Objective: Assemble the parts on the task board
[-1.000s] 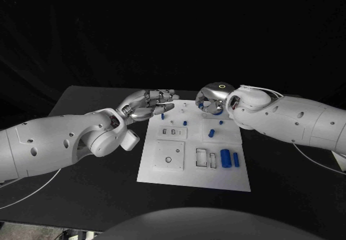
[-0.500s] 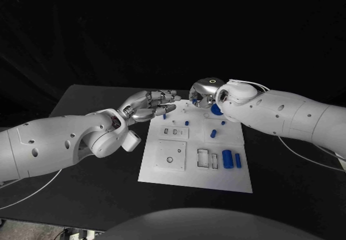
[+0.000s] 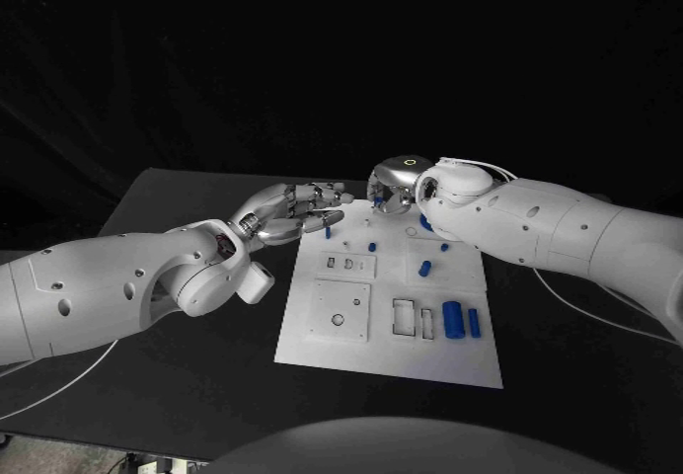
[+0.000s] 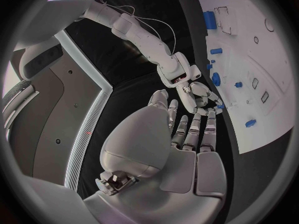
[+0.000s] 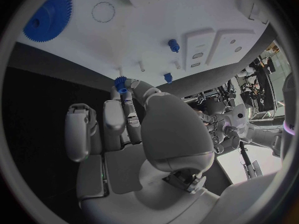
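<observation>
The white task board (image 3: 356,331) lies mid-table. My right hand (image 3: 396,190) hovers over its far edge and pinches a small blue gear (image 5: 119,81) at its fingertips, close above a white peg (image 5: 142,65). A large blue gear (image 5: 48,14) sits on the board beside it, also seen as the large gear (image 4: 216,78). My left hand (image 3: 300,208) hangs at the board's far left corner with fingers spread and nothing in them, close to the right hand (image 4: 199,97). Two blue pegs (image 3: 331,234) (image 3: 373,244) stand near the hands.
Further blue parts lie on the board: a short cylinder (image 3: 428,267), a thick cylinder (image 3: 453,318) and a thin bar (image 3: 473,320) towards its right edge. Rectangular slots (image 3: 412,317) and a round hole (image 3: 336,318) mark the near half. Black table (image 3: 186,227) surrounds the board.
My right hand has moved left along the board's far edge, closer to the left hand. The left hand has barely moved.
</observation>
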Available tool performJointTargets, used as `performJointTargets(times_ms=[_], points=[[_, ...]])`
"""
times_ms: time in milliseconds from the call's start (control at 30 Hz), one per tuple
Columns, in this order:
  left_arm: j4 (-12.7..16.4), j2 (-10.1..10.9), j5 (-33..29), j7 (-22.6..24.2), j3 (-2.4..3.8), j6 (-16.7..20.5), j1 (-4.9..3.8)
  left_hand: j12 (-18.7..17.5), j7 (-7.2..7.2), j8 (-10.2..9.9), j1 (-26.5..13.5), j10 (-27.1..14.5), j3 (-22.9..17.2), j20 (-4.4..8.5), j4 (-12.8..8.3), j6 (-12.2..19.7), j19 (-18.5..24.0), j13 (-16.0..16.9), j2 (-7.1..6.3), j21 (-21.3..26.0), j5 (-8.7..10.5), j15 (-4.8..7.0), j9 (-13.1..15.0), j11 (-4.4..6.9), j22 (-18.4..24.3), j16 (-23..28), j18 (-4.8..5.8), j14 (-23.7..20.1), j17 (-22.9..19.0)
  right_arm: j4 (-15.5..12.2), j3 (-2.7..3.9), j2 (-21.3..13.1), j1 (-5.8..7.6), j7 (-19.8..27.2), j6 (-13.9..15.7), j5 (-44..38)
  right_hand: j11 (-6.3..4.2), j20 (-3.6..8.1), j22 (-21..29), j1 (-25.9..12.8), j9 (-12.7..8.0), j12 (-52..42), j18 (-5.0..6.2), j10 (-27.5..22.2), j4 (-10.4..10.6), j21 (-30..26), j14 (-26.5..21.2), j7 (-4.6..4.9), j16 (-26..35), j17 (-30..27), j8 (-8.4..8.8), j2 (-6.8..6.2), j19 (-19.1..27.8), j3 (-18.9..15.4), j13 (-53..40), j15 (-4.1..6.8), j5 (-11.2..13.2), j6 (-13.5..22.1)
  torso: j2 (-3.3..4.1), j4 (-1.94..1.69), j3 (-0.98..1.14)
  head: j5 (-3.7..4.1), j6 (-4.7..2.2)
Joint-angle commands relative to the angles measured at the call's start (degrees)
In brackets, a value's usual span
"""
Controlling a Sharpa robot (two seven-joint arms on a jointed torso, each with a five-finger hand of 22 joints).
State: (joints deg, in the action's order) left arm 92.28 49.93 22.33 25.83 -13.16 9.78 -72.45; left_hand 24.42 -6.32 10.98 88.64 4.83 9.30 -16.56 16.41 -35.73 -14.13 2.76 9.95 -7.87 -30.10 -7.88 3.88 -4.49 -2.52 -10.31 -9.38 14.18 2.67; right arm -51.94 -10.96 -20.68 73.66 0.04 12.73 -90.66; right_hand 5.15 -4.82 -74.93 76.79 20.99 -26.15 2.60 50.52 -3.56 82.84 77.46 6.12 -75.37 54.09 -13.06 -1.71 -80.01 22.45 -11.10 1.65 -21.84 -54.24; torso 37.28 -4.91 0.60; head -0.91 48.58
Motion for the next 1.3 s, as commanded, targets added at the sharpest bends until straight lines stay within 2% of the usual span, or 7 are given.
performJointTargets(times_ms=[33,167,267,333,600,833,1300], points=[[0.01,-0.2,0.26,0.38,0.07,0.24,-0.13,0.03,0.12,0.08,0.62,0.04,0.0,-0.08,0.17,0.67,0.27,0.02,-0.02,0.31,-0.09,-0.18,-0.07,-0.24,0.03,-0.09,-0.78,-0.11,0.0,0.7,0.06,0.31,-0.19,-0.23,-1.22,0.61,-1.66,-0.02,-6.14,0.15,0.1,0.2,0.5,1.72,-0.05,-0.38,-0.42,-0.02,0.39,-0.07,0.3,-0.35,0.38,-0.29,-0.05,-0.03,0.44,0.33,0.2,0.06,0.14,-0.11,-0.07],[-0.16,-0.19,0.26,0.41,0.06,0.43,-0.14,-0.6,1.09,-1.48,0.27,-0.35,0.4,-0.07,0.22,5.18,0.57,-0.08,-0.06,0.52,0.36,-0.13,-0.59,0.01,0.07,0.27,-0.73,-0.79,-0.11,1.29,0.12,0.64,-0.3,-0.36,-1.55,0.86,-1.62,-0.03,-6.09,0.08,0.13,0.33,0.52,1.7,0.01,-0.45,-0.45,-0.02,0.45,-0.15,0.39,-0.4,0.44,-0.33,-0.02,-0.05,0.59,0.42,0.25,0.31,0.25,-0.36,-0.12],[-0.24,-0.09,0.21,0.53,0.06,0.69,-0.14,-1.3,4.05,-2.95,-0.16,-0.76,0.9,-0.06,0.2,9.67,0.95,-0.14,0.09,0.75,0.48,-0.19,-0.88,-1.4,0.1,0.58,-0.72,-1.45,-0.18,1.5,0.14,0.81,-0.45,-0.45,-1.78,0.92,-1.61,-0.04,-6.03,0.07,0.15,0.51,0.54,1.63,0.05,-0.53,-0.51,-0.02,0.53,-0.27,0.51,-0.41,0.51,-0.32,0.03,-0.07,0.75,0.56,0.35,0.39,0.28,-0.52,-0.21],[-0.3,-0.03,0.19,0.6,0.06,0.83,-0.14,-1.41,4.87,-3.19,-0.21,-0.85,1.04,-0.06,0.18,10.53,1.04,-0.15,0.11,0.8,0.47,-0.2,-0.92,-1.88,0.1,0.65,-0.73,-1.61,-0.2,1.74,0.15,1.02,-0.61,-0.45,-1.84,0.95,-1.61,-0.05,-6.01,0.06,0.16,0.58,0.54,1.59,0.08,-0.56,-0.52,-0.03,0.55,-0.29,0.56,-0.42,0.54,-0.32,0.05,-0.08,0.85,0.61,0.42,0.53,0.33,-0.63,-0.33],[-0.38,-0.1,0.15,0.46,0.05,0.66,-0.14,-1.42,3.57,-2.43,-0.13,-0.9,1.2,-0.08,0.15,9.09,1.0,-0.14,0.25,0.79,0.41,-0.13,-0.68,-1.18,0.07,0.64,-0.74,-1.74,-0.19,2.2,0.16,1.46,-1.09,-0.37,-2.01,0.98,-1.58,-0.08,-5.94,0.01,0.2,0.9,0.57,1.45,0.16,-0.69,-0.61,-0.02,0.66,-0.45,0.77,-0.48,0.64,-0.34,0.11,-0.11,1.2,0.83,0.6,0.78,0.5,-0.94,-0.38],[-0.45,-0.1,0.14,0.4,0.05,0.72,-0.14,-1.47,3.48,-2.42,-0.12,-0.91,1.21,-0.08,0.15,9.14,1.0,-0.14,0.24,0.79,0.4,-0.12,-0.68,-1.13,0.07,0.69,-0.75,-1.8,-0.21,2.07,0.16,1.58,-1.19,-0.28,-1.41,0.98,-1.57,-0.08,-5.93,0.0,0.21,0.99,0.58,1.41,0.18,-0.72,-0.63,-0.01,0.69,-0.48,0.84,-0.5,0.65,-0.34,0.13,-0.12,1.26,0.9,0.78,0.95,0.61,-1.05,-0.58],[-0.56,-0.08,0.14,0.06,0.03,0.58,-0.14,-1.37,2.83,-2.07,0.05,-0.88,1.24,-0.08,0.1,8.45,1.0,-0.13,0.25,0.79,0.32,0.0,-0.6,-0.7,0.07,0.66,-0.74,-1.83,-0.2,1.6,0.16,1.17,-1.2,-0.44,2.7,0.65,-1.5,-0.1,-6.04,0.35,0.31,1.04,0.55,1.69,0.01,-0.68,-0.48,0.08,0.59,-0.2,0.9,-0.48,0.52,-0.18,0.08,-0.13,1.19,0.83,1.04,1.36,0.79,-1.51,-0.81]])
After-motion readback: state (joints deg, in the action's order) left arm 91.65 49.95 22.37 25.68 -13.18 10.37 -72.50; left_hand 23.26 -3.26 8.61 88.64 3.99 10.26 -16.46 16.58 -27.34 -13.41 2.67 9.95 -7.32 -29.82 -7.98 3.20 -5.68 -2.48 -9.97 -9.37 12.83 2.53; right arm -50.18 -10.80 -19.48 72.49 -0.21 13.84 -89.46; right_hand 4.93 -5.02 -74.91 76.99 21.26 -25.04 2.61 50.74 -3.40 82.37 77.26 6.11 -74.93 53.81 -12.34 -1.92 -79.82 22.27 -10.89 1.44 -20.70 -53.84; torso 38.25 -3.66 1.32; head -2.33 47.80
